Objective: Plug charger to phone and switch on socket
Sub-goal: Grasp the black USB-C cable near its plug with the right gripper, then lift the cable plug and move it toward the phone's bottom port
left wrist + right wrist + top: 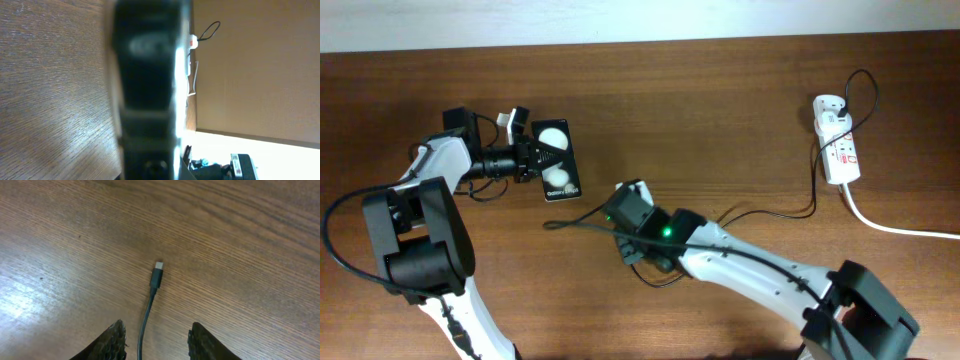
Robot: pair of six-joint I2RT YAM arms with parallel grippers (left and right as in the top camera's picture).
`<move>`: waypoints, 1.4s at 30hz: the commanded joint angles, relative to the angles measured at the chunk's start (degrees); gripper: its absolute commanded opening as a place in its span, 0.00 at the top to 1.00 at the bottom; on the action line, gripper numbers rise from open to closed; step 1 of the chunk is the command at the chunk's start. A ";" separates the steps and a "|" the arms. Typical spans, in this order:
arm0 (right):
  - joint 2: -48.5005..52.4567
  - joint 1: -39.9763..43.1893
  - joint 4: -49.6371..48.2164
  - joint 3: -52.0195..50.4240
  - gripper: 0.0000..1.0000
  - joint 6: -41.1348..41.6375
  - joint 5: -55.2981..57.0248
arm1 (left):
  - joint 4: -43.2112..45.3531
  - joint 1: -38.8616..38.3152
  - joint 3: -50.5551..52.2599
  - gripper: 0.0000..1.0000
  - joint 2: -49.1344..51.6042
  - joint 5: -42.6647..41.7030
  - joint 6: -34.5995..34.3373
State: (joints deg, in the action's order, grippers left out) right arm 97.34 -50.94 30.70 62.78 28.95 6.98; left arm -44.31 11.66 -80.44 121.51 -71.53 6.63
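Clamping the phone (560,161) by its edge in the left gripper (533,157), left of centre. Straddling the charger (156,278) with the right gripper (157,330), jaws wide (plug tip flat on wood). Socket (837,140) away far right.

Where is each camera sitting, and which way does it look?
Overhead: above the brown wooden table, looking straight down; both arms show, the left gripper holding the flat black phone.
Left wrist: facing sideways along the table; that phone fills it, blurred; own fingers unclear.
Right wrist: looking down at the thin black cable's plug tip; its own open right gripper shows.
Shared: overhead and left wrist both see the white power strip.
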 commanded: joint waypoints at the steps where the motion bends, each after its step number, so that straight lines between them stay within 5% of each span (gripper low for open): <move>1: 3.85 -2.45 -2.34 0.13 0.56 2.25 5.70 | 0.07 -0.04 0.17 1.00 0.31 -1.92 0.76; 14: 12.11 -3.06 -6.32 0.13 0.79 3.54 4.26 | 0.07 -0.04 0.17 1.00 0.31 -1.92 0.76; 30: 13.62 -2.99 -5.49 0.13 0.81 3.50 4.11 | 0.07 -0.04 0.17 1.00 0.31 -1.95 0.76; 32: 13.62 -2.99 -5.90 0.13 0.93 3.21 4.22 | 0.07 -0.04 0.17 1.00 0.31 -1.95 0.76; 34: 13.57 -2.56 -6.69 0.28 0.95 2.84 3.87 | 0.07 -0.04 0.17 1.00 0.31 -1.95 0.76; 39: 9.49 0.24 -0.46 3.26 0.96 -0.50 -1.77 | 0.09 -0.04 0.17 1.00 0.31 -1.92 0.79; 42: 3.91 4.96 -0.98 3.26 0.96 -6.88 -22.05 | 0.07 -0.04 0.17 1.00 0.31 -1.97 0.76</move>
State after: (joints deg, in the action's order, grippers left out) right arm 106.98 -49.25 30.17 65.10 28.49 2.00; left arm -44.31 11.66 -80.44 121.51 -71.53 6.66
